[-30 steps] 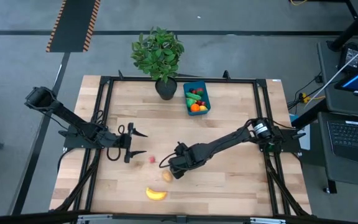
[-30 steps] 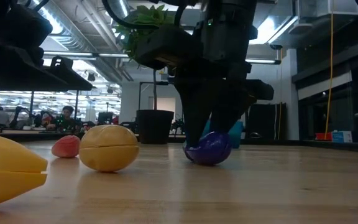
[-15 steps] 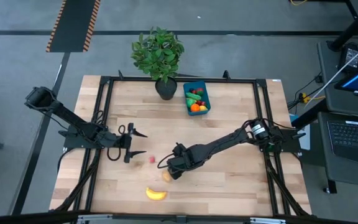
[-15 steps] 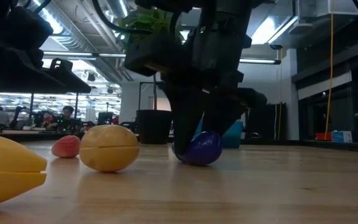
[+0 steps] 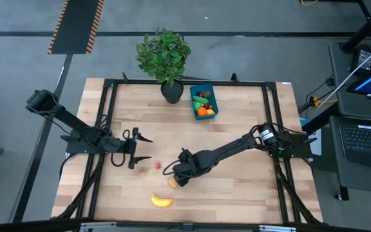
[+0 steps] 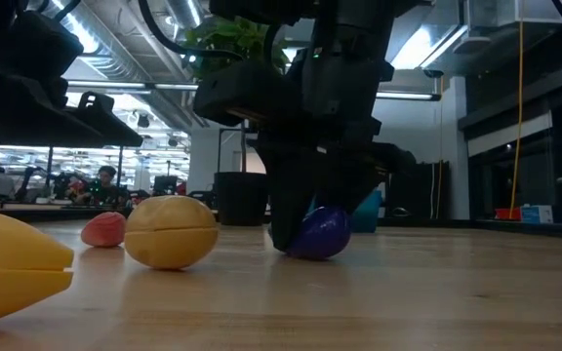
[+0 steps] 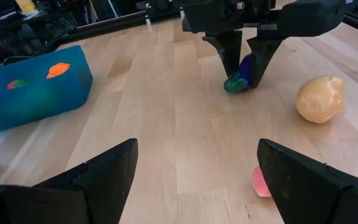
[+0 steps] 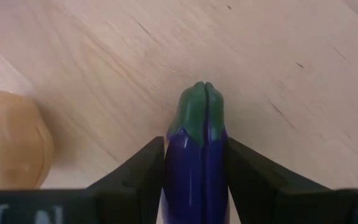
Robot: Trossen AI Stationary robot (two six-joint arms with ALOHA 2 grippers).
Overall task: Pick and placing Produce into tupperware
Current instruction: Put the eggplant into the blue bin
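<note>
Near the table's front middle, the eggplant point(image 8: 196, 155) lies on the wood, now between the right gripper's point(image 5: 178, 175) part-open fingers, which were higher a second ago; probably about to be gripped and lifted toward the tupperware point(image 5: 204, 101) at the back edge. Potato point(image 5: 172, 183) just beside. Left gripper point(image 5: 136, 149) waits open, left of centre

Down at table level, a dark gripper point(image 6: 305, 229) reaches in from above, its fingers on either side of a purple eggplant point(image 6: 320, 233) that rests on the wood table point(image 6: 359, 302). Left of it sits a tan potato point(image 6: 171, 231), with a red berry point(image 6: 103, 229) just behind. The banana point(image 6: 13, 265) fills the near left corner. A dark pot point(image 6: 241, 198) stands farther back, a person point(image 6: 105, 182) beyond.
</note>
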